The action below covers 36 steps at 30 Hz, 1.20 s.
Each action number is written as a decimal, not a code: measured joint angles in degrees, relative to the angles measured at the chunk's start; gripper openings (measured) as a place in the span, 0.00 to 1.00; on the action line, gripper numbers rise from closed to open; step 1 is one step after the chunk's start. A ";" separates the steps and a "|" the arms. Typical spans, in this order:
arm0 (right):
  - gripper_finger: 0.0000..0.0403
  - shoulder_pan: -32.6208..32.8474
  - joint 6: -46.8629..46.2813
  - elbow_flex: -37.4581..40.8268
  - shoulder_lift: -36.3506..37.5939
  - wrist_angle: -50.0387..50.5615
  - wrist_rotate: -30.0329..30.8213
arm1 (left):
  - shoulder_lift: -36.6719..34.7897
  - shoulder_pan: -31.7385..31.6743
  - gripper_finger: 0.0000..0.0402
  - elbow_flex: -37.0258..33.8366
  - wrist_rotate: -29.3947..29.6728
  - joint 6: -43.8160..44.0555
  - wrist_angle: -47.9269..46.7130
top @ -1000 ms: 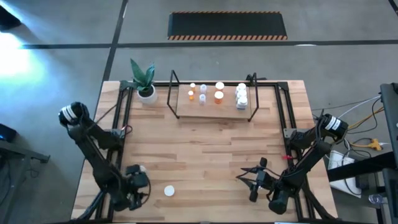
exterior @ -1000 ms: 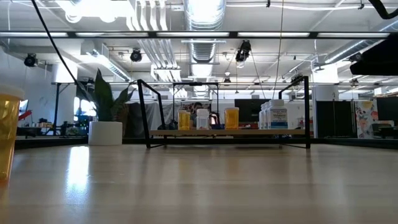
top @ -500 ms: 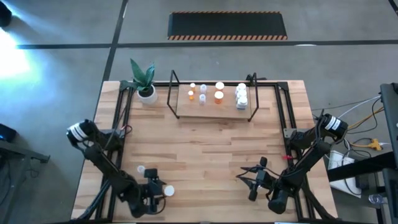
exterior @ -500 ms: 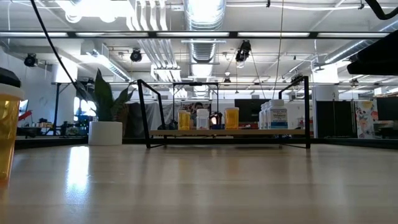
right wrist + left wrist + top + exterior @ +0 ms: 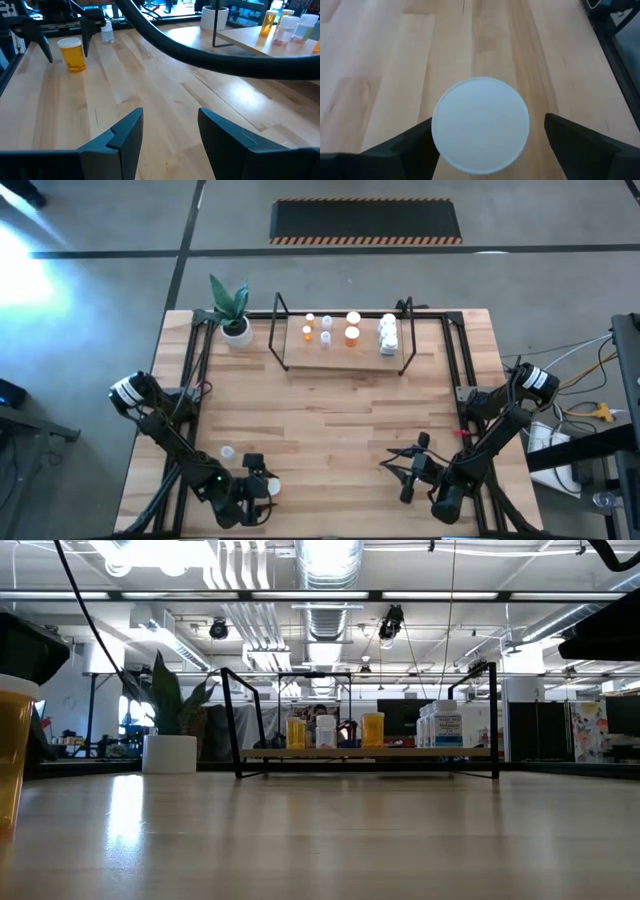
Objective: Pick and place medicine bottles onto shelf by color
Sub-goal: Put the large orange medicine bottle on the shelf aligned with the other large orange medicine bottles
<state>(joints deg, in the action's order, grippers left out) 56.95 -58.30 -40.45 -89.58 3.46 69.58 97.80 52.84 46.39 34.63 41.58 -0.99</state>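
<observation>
Near the tabletop's (image 5: 330,420) front edge, the left hand (image 5: 485,137) hangs spread around an orange bottle (image 5: 480,122); the right hand (image 5: 167,127) waits spread.

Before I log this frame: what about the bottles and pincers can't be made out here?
- Orange bottle, low view: cut off by the picture's edge.
- The same bottle's body, left wrist view: hidden under its own white cap; left pincer open around it, contact unclear.
- Shelf bottles, high view: too small to count the white ones.
- Small clear bottle, right wrist view: label unreadable. Right pincer waits open.
</observation>
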 joint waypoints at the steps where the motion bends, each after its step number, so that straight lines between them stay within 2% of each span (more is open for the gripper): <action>1: 0.45 0.00 0.00 0.00 0.00 -0.02 0.00 | 0.00 0.00 0.78 0.09 0.03 0.00 0.02; 7: 0.45 0.00 0.00 0.00 0.00 -0.02 0.00 | -0.09 0.00 0.67 0.40 0.70 -0.02 -0.02; 12: 0.45 0.00 -0.02 0.00 0.00 -0.05 -0.02 | -0.54 -0.33 0.53 0.33 2.62 -0.09 -0.02; 16: 0.45 0.00 0.13 0.00 0.00 -0.39 0.00 | -1.12 -3.95 0.42 0.50 3.25 -0.99 0.17; 20: 0.45 0.00 0.44 0.00 0.00 -0.58 0.84 | -1.14 -12.14 0.42 0.57 0.09 -10.77 6.35; 23: 0.45 0.00 0.44 0.00 0.00 -0.58 0.96 | -0.95 -20.77 0.42 0.37 -7.15 -23.50 15.97; 27: 0.45 0.00 0.44 0.00 0.00 -0.77 0.93 | 0.41 -34.26 0.42 2.07 -18.74 -33.82 26.05; 32: 0.45 0.00 0.43 0.00 0.02 -0.78 0.94 | 5.49 -48.80 0.42 9.55 -26.60 -38.92 28.04; 36: 0.45 0.00 0.39 0.00 0.02 -0.80 0.92 | 10.63 -55.83 0.43 17.44 -28.19 -39.13 26.84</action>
<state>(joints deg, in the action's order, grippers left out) 56.95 -57.91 -40.45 -89.56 2.66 70.50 108.43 -2.99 63.83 6.44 2.45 25.85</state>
